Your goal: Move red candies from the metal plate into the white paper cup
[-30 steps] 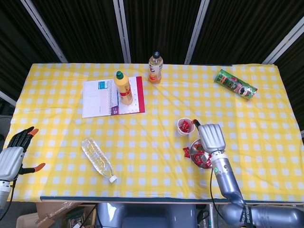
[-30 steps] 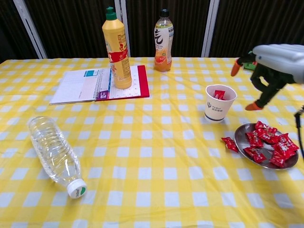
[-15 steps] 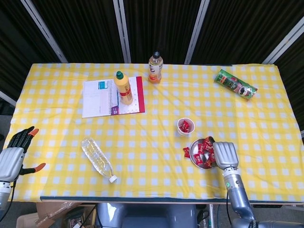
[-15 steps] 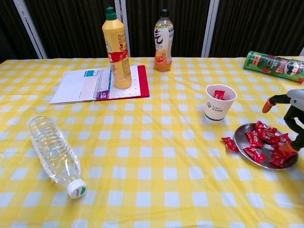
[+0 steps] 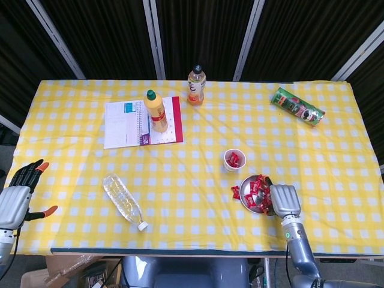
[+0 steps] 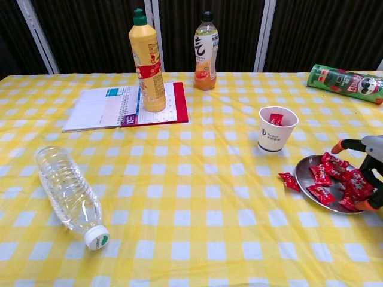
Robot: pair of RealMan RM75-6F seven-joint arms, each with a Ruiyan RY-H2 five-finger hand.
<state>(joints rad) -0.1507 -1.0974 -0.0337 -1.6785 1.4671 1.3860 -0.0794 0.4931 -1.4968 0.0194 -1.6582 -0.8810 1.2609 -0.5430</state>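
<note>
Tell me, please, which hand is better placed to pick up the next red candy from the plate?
The right hand: it is already at the metal plate, fingers down among the red candies. The left hand sits off the table's near left edge.

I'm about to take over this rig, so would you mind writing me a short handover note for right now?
Right hand is down at the metal plate, fingers among the red candies; whether it grips one is unclear.
Left hand is open off the table's near left edge.
White paper cup stands just beyond the plate with at least one candy inside.
One stray candy lies on the cloth left of the plate.
Left: most candies, plus the stray.
</note>
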